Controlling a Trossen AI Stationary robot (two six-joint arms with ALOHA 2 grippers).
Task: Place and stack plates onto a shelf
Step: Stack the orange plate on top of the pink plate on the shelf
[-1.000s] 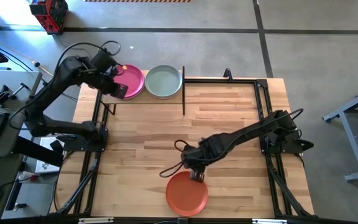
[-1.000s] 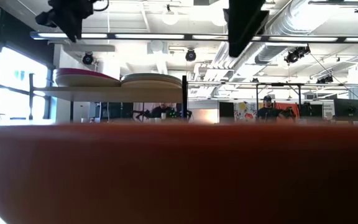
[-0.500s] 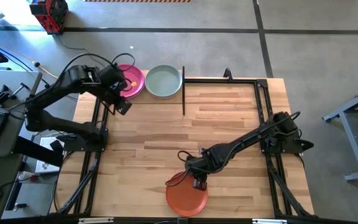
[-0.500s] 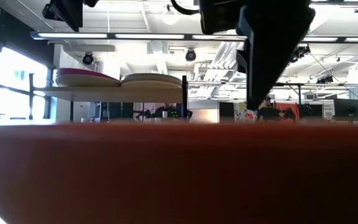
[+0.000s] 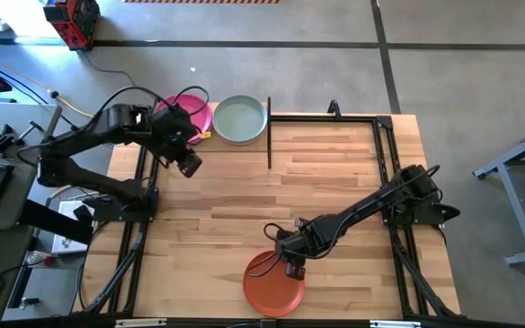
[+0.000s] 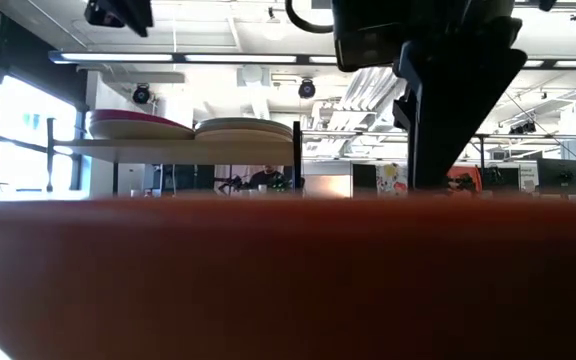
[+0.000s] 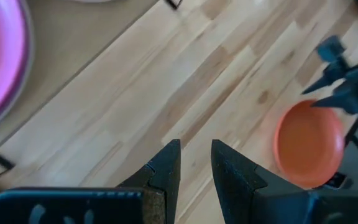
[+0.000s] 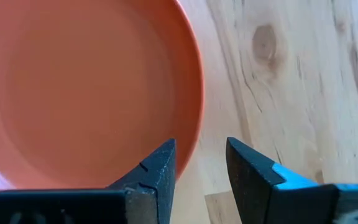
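An orange plate (image 5: pixel 272 290) lies flat near the table's front edge and fills the foreground of the low view (image 6: pixel 288 280). My right gripper (image 8: pixel 197 168) hangs open, pointing down over the plate's far rim (image 8: pixel 194 106). One finger is above the plate's inside and the other above the wood; no touch shows. A magenta plate (image 5: pixel 196 117) and a pale green plate (image 5: pixel 241 119) rest side by side on the shelf (image 6: pixel 168 148) at the far left. My left gripper (image 5: pixel 188 162) is open with nothing in it, high over the table just in front of the shelf.
A black upright post (image 5: pixel 269 138) stands at the shelf's right end. Black frame rails (image 5: pixel 386 146) run along the table's sides. Bare wood (image 5: pixel 335 182) spreads between the shelf and the orange plate.
My left gripper has swung off the magenta plate toward the table's near edge and a little right, rolling as it went. My right gripper has come down over the orange plate's far rim. The plates have stayed where they were.
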